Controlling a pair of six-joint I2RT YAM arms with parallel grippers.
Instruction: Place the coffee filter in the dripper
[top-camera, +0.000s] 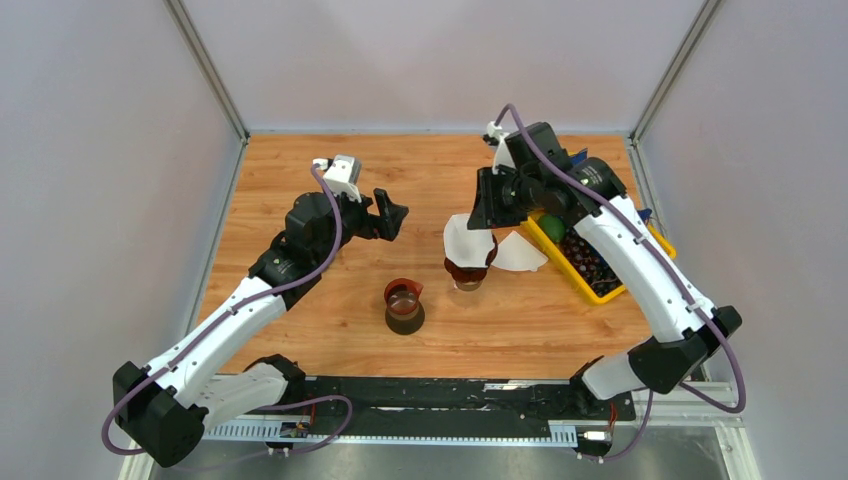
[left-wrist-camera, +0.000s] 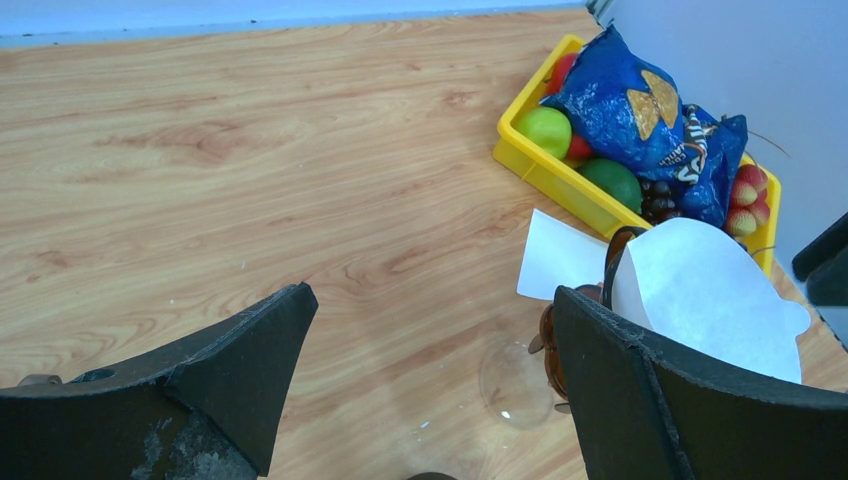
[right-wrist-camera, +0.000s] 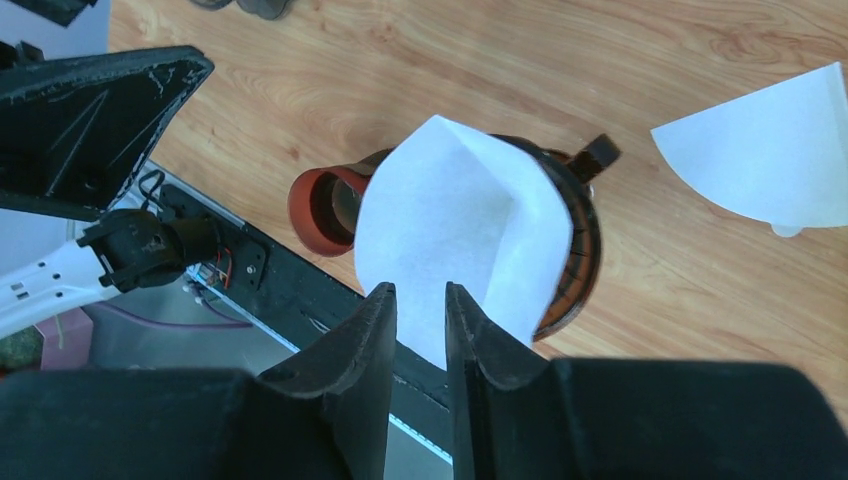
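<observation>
A white paper coffee filter (right-wrist-camera: 450, 215) stands tilted in the brown dripper (right-wrist-camera: 578, 250), with its top sticking out above the rim. In the top view the filter (top-camera: 462, 238) and dripper (top-camera: 466, 272) are at the table's middle. My right gripper (right-wrist-camera: 420, 288) hovers just above the filter's edge. Its jaws are a narrow gap apart, with the paper showing between them. It also shows in the top view (top-camera: 488, 228). My left gripper (top-camera: 392, 215) is wide open and empty, left of the dripper. In the left wrist view (left-wrist-camera: 430, 295) the filter (left-wrist-camera: 710, 290) shows behind its right finger.
A second flat filter (top-camera: 522, 253) lies on the table right of the dripper. A brown glass carafe (top-camera: 404, 305) stands in front of it. A yellow tray (top-camera: 570, 275) with fruit and a blue chip bag (left-wrist-camera: 630, 100) sits at the right.
</observation>
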